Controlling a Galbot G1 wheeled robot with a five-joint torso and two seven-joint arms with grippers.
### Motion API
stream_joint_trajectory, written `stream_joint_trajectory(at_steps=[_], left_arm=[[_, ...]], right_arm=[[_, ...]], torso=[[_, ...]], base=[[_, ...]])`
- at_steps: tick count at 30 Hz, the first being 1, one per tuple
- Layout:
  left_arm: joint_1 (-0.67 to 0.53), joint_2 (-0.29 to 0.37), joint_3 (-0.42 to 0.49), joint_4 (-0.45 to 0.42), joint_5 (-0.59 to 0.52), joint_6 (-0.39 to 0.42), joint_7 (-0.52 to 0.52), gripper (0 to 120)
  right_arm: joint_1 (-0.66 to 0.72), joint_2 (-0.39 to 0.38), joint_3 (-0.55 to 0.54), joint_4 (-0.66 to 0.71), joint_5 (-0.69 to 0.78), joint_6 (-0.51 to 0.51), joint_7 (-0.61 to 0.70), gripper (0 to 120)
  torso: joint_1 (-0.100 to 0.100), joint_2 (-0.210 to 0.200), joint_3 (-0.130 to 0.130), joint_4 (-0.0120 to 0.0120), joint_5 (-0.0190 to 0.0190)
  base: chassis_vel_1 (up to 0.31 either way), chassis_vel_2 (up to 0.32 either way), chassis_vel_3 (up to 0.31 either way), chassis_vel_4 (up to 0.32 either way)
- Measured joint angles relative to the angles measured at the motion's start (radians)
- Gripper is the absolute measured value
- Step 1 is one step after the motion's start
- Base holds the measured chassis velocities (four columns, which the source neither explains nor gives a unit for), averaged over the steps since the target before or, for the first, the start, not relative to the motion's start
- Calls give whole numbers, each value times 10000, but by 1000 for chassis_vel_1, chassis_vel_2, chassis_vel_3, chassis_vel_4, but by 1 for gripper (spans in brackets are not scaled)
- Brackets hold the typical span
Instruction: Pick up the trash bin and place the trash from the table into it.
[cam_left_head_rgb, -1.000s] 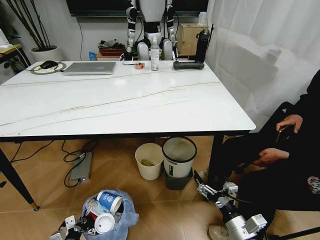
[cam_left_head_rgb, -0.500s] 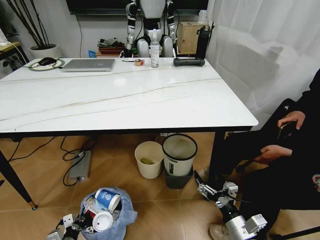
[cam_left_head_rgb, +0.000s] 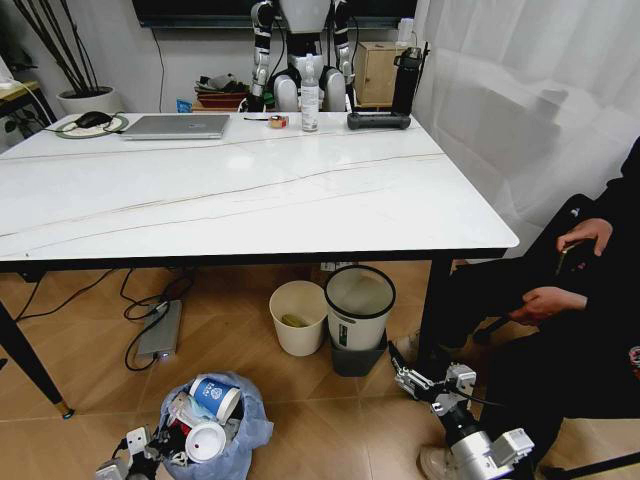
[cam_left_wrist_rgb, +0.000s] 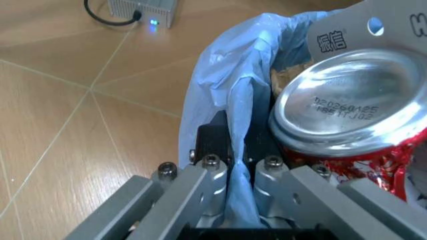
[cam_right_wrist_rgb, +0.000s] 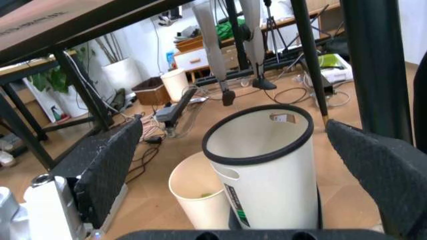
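Note:
The trash bin (cam_left_head_rgb: 232, 430), lined with a crinkly light-blue bag (cam_left_wrist_rgb: 227, 105), is low over the floor in front of the table (cam_left_head_rgb: 250, 200). My left gripper (cam_left_head_rgb: 150, 455) is shut on the bag's rim, the blue plastic pinched between its metal fingers (cam_left_wrist_rgb: 207, 175). Trash fills the bin: a blue-white paper cup (cam_left_head_rgb: 215, 398), a white lid (cam_left_head_rgb: 207, 443) and a red can with a silver end (cam_left_wrist_rgb: 353, 105). My right gripper (cam_left_head_rgb: 405, 380) hangs open near the floor by the table's right front leg, its black pads (cam_right_wrist_rgb: 110, 170) spread wide with nothing between them.
Under the table stand a cream bin (cam_left_head_rgb: 298, 318) and a black-rimmed white bin set in a dark grey bin. A grey power box (cam_left_head_rgb: 162, 333) and cables lie on the floor. The tabletop carries a laptop (cam_left_head_rgb: 178, 126) and a bottle (cam_left_head_rgb: 310, 100). A seated person (cam_left_head_rgb: 580, 300) is at right.
The whole head view has shifted a little, so the camera moved. My left gripper keeps its hold on the bin, and the right gripper stays open in the same place.

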Motion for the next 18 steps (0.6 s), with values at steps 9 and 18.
stream_joint_trajectory(at_steps=[9, 18], left_arm=[[-310, -110, 30, 623, 199, 18, 28, 0], [-334, -43, -18, 715, 179, 10, 22, 0]], right_arm=[[0, 0, 0, 0, 0, 0, 0, 100], [0, 0, 0, 0, 0, 0, 0, 100]], torso=[[18, 37, 21, 0, 0], [29, 63, 37, 0, 0]], base=[[0, 0, 0, 0], [0, 0, 0, 0]])
